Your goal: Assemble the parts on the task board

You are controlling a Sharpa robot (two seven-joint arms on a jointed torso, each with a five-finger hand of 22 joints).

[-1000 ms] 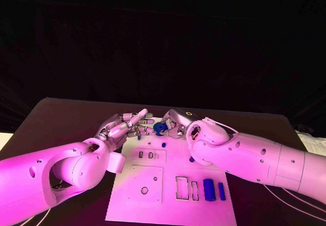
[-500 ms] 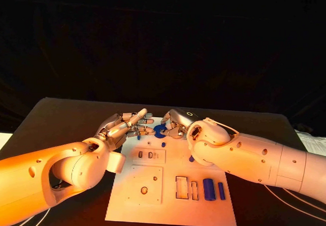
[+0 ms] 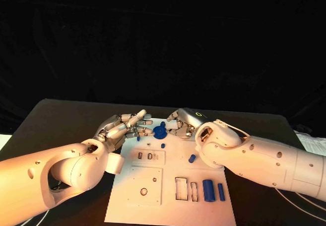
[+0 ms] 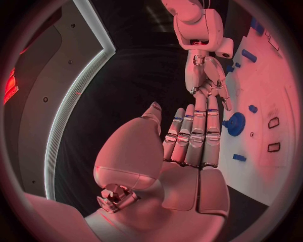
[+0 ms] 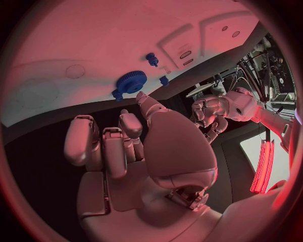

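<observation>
The blue gear (image 3: 159, 131) lies flat at the far end of the task board (image 3: 171, 202), between my two hands, with a short blue stub at its rim. It looks to me like a small moulded plastic piece: light, rigid, unlikely to bend, and its toothed edge should give my fingertips some bite. I judge the best hold to be a pinch across the rim on opposite sides, since the flat face offers little to grip and a smooth board could let it slide if I push from one side alone.

My left hand (image 3: 125, 125) hovers just left of the gear, fingers stretched together toward it and grasping nothing; in the left wrist view they (image 4: 196, 136) point out over the board's edge, short of the gear (image 4: 237, 123). My right hand (image 3: 183, 124) sits just right of the gear, fingers curled inward, and nothing is held in it; from the right wrist view the fingers (image 5: 104, 146) stay off the board while the gear (image 5: 131, 81) lies beyond them.

Nearer me, a small blue peg (image 3: 192, 158) rests mid-board, and two blue cylinders (image 3: 213, 190) lie side by side at the near right, beside narrow rectangular slots (image 3: 182, 188). A round hole (image 3: 144, 191) sits at the near left.
</observation>
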